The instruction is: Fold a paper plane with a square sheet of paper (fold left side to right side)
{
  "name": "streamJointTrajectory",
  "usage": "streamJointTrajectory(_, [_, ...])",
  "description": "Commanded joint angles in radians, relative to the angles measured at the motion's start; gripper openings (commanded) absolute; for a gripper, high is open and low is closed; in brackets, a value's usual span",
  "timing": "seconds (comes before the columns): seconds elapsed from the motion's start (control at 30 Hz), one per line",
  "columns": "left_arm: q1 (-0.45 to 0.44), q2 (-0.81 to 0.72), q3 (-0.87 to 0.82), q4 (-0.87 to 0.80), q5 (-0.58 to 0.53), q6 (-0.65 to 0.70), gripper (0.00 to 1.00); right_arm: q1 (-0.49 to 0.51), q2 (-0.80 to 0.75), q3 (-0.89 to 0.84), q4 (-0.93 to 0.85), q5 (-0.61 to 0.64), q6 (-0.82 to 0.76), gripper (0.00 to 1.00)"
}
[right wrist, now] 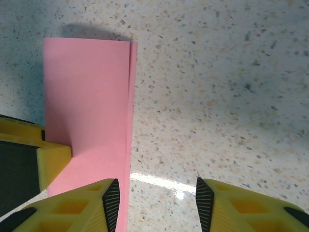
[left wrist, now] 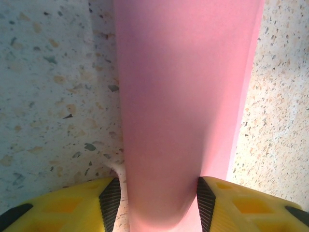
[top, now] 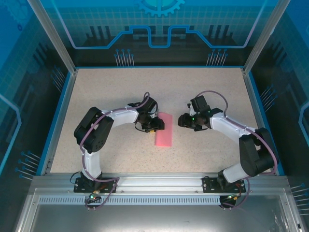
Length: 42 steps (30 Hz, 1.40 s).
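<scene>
Currently, your left gripper (left wrist: 154,205) is part open around the folded side of the square sheet of paper (right wrist: 87,96). In the left wrist view the left one of its two pads (left wrist: 111,203) stands clear of the pink strip. The strip looks narrower between them than farther out, but I judge it is merely straddled rather than squeezed across its width. Your right gripper (right wrist: 157,200) is released and holds nothing. Between its fingers you see bare speckled surface (right wrist: 217,96). Its left finger (right wrist: 112,200) sits over the paper's right margin in that view, though I cannot tell whether it touches.

Moving outward, the sheet lies doubled over into a long rectangle in the middle of the surface, between the two arms. Its long axis runs near to far, slightly tilted, the far end leaning toward your right arm. The folded edge is on the left, by the left gripper. The two free edges are on the right, just beside the right gripper, and a little out of line with each other.

So the relation that matters is this: the paper lies to the left of the right gripper, and the left arm is the one on it. Any pressing of the crease will likely have to run along that near-to-far axis.
</scene>
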<state>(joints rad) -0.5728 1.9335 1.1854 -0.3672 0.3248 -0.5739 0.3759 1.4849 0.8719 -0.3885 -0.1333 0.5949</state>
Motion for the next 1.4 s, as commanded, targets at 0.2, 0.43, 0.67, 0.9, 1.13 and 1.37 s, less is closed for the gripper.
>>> streamJointTrajectory(0.2, [-0.044,0.103,0.022,-0.046,-0.026,0.012,0.51,-0.032,-0.043,-0.028,-0.033,0.018,0.002,0.49])
streamJointTrajectory(0.43, [-0.058,0.129,0.049,-0.074,-0.036,0.025,0.51,-0.034,-0.049,-0.029,-0.036,0.015,0.0,0.49])
streamJointTrajectory(0.67, [-0.061,0.15,0.07,-0.103,-0.043,0.044,0.51,-0.035,-0.048,-0.026,-0.041,0.017,-0.003,0.5])
streamJointTrajectory(0.9, [-0.065,0.162,0.088,-0.129,-0.051,0.066,0.51,-0.036,-0.044,-0.022,-0.041,0.013,-0.004,0.5])
streamJointTrajectory(1.13, [-0.066,0.175,0.102,-0.138,-0.052,0.069,0.51,-0.035,-0.035,-0.022,-0.035,-0.01,-0.006,0.51])
streamJointTrajectory(1.37, [-0.065,0.179,0.102,-0.137,-0.058,0.067,0.5,-0.032,-0.017,-0.029,-0.008,-0.057,0.002,0.5])
